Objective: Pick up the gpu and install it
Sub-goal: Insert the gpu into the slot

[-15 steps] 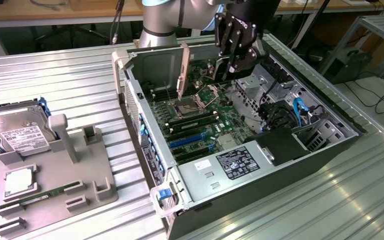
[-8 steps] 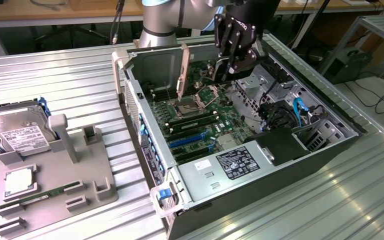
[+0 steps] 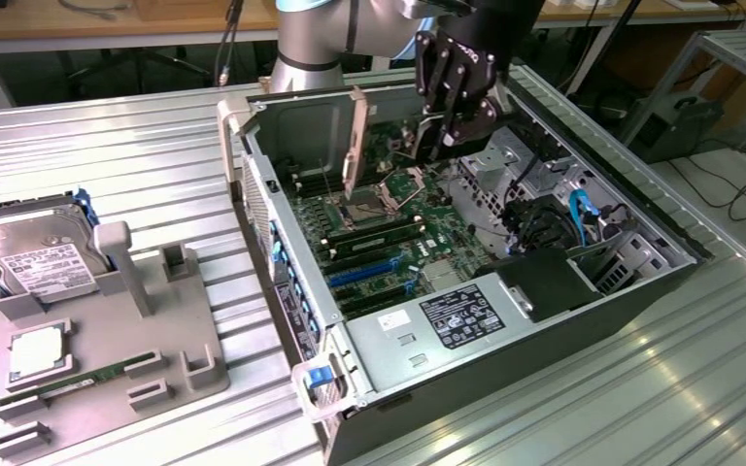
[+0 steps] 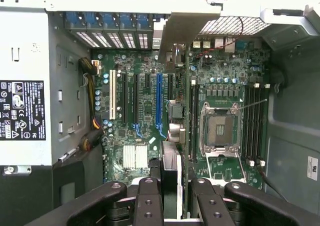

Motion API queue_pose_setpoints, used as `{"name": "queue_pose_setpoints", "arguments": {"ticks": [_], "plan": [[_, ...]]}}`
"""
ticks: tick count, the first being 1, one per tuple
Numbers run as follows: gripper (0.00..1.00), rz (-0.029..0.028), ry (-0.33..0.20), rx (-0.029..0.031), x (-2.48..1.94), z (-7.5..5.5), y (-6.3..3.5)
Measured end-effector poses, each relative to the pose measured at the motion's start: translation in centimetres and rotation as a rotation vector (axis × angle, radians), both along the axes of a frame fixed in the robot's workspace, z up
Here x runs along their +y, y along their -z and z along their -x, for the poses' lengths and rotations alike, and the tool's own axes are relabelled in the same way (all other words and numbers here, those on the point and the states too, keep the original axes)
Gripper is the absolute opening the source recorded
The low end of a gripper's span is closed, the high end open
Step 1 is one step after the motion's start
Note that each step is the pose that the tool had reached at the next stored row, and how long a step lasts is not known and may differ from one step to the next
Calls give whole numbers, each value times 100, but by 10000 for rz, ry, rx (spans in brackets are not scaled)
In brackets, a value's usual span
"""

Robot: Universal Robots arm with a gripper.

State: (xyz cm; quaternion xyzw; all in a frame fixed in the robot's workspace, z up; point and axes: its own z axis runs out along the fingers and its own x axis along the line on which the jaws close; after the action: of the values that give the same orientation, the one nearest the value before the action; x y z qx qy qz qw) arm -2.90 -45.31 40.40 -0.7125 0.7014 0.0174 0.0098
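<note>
Overhead, the hand gripped the gpu on edge above the motherboard of the open computer case. That case lay on a ribbed metal bench; beyond the case, cables trailed across the room's floor.

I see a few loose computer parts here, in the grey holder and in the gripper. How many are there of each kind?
Hard drive, in the grey holder: 1
Green memory stick, in the holder: 1
Square silvery chip, in the holder: 1
gpu, clamped in the gripper: 1
Total: 4
</note>
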Motion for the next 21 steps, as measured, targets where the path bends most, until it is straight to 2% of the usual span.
{"name": "queue_pose_setpoints", "arguments": {"ticks": [21], "plan": [[28, -11, -36, 1, 0, 0, 131]]}}
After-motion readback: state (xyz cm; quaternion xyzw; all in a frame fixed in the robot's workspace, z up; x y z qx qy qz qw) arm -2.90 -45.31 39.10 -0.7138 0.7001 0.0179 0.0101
